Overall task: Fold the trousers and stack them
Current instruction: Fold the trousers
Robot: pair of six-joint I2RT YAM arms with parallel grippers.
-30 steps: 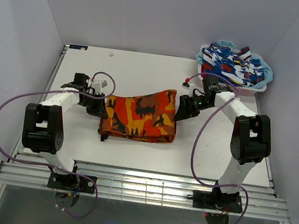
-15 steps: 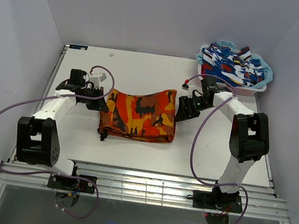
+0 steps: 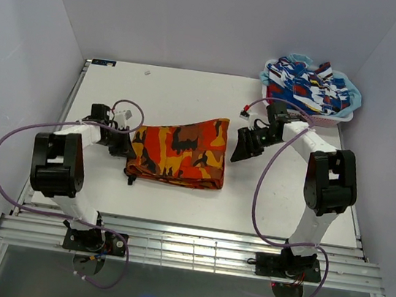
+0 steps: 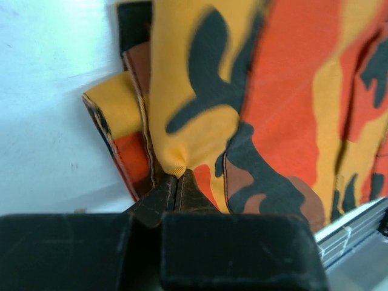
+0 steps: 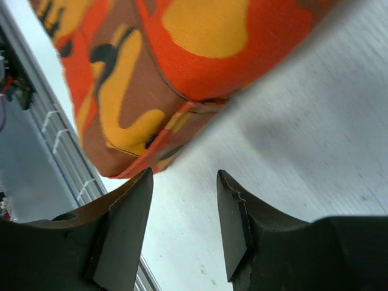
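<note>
Trousers [image 3: 178,157] got tugged a bit to the left since a second ago, and the folded bundle now sits mid-table [image 3: 191,92].
On the left, the left gripper [image 4: 177,182] is pinched tight on a little tuck of fabric at the bundle's left edge. Over on the right, the right gripper [image 5: 182,182] hangs just off the right edge, jaws partly apart, holding nothing.

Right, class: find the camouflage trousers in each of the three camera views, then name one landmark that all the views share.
Top external: trousers folded in the middle of the table.
Left wrist: trousers fill the upper right; the left gripper pinches their edge.
Right wrist: trousers at upper left, apart from the open right gripper.
Shared landmark: the slatted metal rail along the table's near edge.
</note>
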